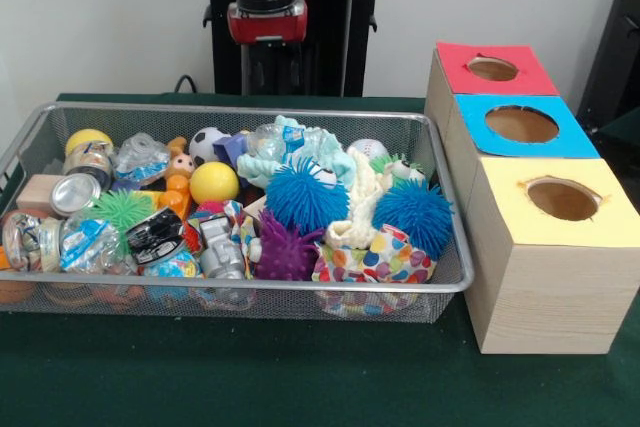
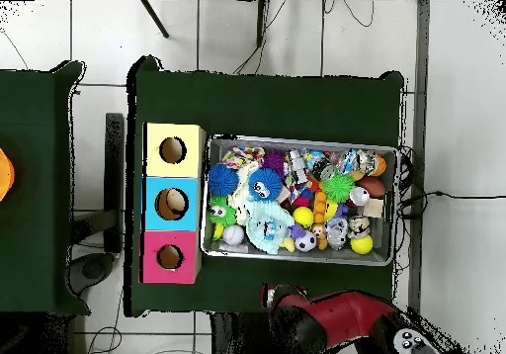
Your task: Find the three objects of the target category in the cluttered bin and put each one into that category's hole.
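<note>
A wire mesh bin (image 1: 250, 284) (image 2: 296, 256) on the green table is heaped with small objects. Among them are two blue spiky balls (image 1: 305, 197) (image 1: 415, 213), a purple spiky ball (image 1: 285, 253), a green spiky ball (image 1: 122, 209), yellow balls (image 1: 214, 183) (image 1: 88, 138), a small soccer ball (image 1: 206, 143), a metal can (image 1: 75, 193), crumpled clear plastic and patterned cloth bags (image 1: 385, 259). Beside the bin stand three wooden boxes, each with a round hole: red top (image 1: 460, 72), blue top (image 1: 575, 137), yellow top (image 1: 500, 212). The drawn-back red and black arm (image 1: 265, 7) (image 2: 336, 320) shows; its gripper is visible.
In the overhead view the boxes line up yellow (image 2: 156, 137), blue (image 2: 154, 217), red (image 2: 152, 269) along the bin's left side. Something pale shows inside the blue box's hole (image 2: 173, 204). A second green table (image 2: 30, 172) stands at the left.
</note>
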